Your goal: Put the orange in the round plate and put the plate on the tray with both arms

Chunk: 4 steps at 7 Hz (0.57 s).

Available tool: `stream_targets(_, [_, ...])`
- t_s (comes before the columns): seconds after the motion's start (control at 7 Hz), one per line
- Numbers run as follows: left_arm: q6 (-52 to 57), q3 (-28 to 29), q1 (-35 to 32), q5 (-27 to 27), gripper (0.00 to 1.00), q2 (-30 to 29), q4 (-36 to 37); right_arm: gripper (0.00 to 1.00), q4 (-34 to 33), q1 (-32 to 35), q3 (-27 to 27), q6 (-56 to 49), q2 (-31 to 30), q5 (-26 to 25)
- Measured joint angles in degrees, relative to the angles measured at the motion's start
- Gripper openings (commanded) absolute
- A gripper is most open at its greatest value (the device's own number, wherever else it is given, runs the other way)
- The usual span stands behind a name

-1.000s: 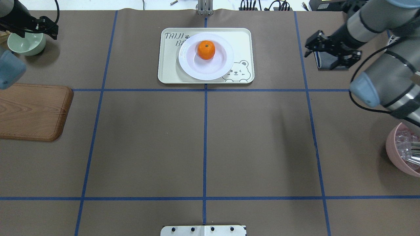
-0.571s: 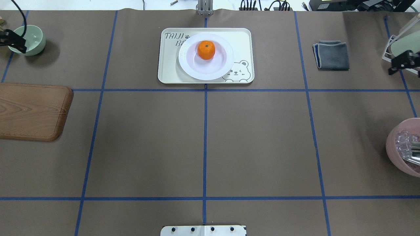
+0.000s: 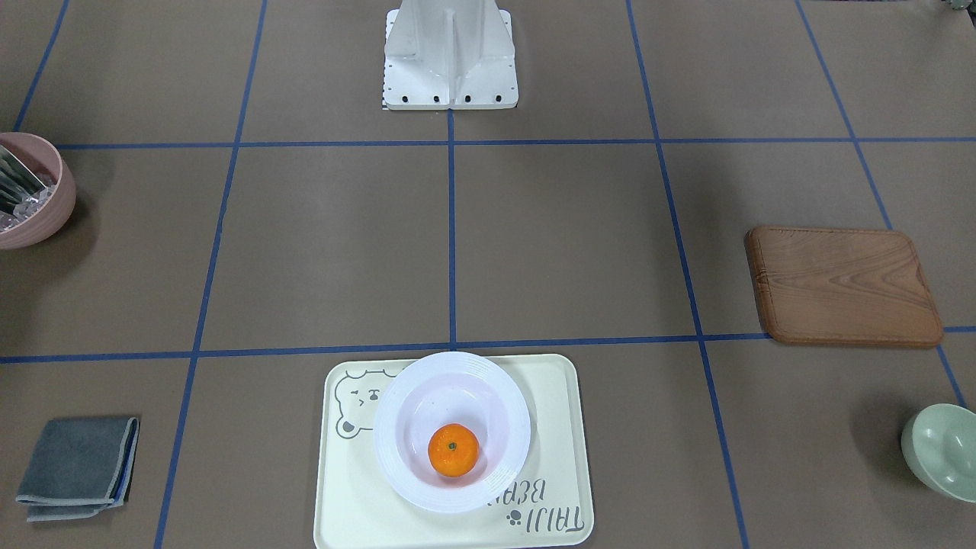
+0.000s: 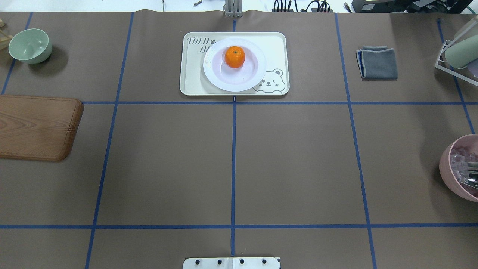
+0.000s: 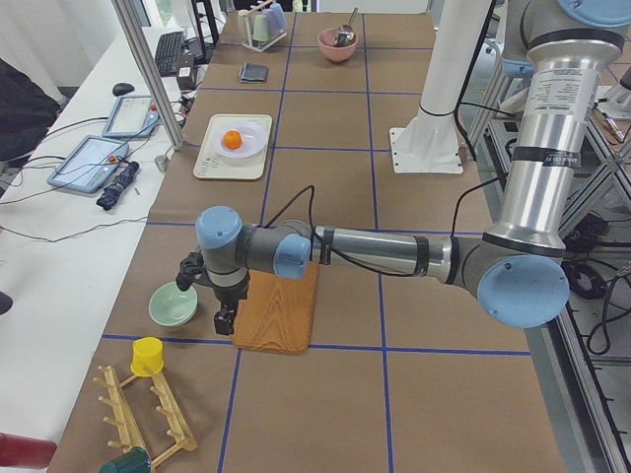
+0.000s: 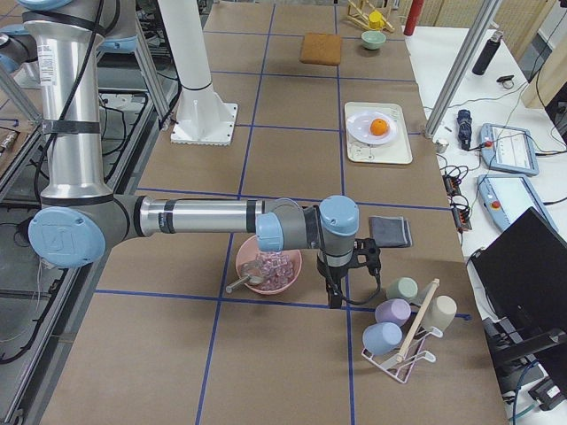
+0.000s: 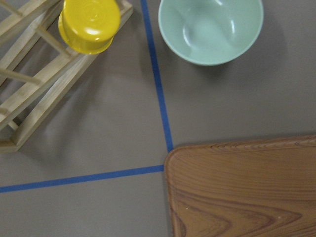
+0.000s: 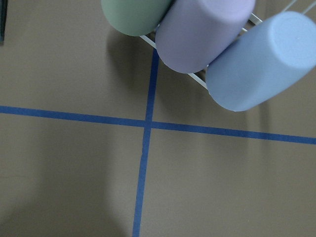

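Note:
The orange (image 4: 235, 56) sits in the sunken centre of the round plate (image 4: 213, 71), and the plate rests on the tray (image 4: 192, 76) at the table's far middle. The front view shows the same stack: orange (image 3: 454, 450), plate (image 3: 404, 408), tray (image 3: 343, 496). Neither arm appears in the overhead or front views. My left gripper (image 5: 209, 296) shows only in the left side view, hanging between the green bowl and the wooden board. Only the right side view shows my right gripper (image 6: 351, 270), beside the pink bowl. Both are open.
A pale-green bowl (image 4: 30, 45) and a wooden board (image 4: 35, 127) lie at the left end. A wooden rack with a yellow cup (image 7: 89, 24) stands beyond them. At the right end are a folded grey cloth (image 4: 377, 62), a pink bowl (image 4: 459, 168) and a cup rack (image 4: 457, 56).
Both arms have pulled outward and left the overhead view, the left from beside the green bowl, the right from above the grey cloth. Orange, plate and tray have not moved.

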Motion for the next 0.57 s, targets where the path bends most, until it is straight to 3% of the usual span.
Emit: stream_targets(0.57, [0.7, 1.5, -1.5, -3.5, 0.99, 3.6, -0.1, 1.0, -4.5, 0.9, 0.3, 0.0, -0.1, 0.3])
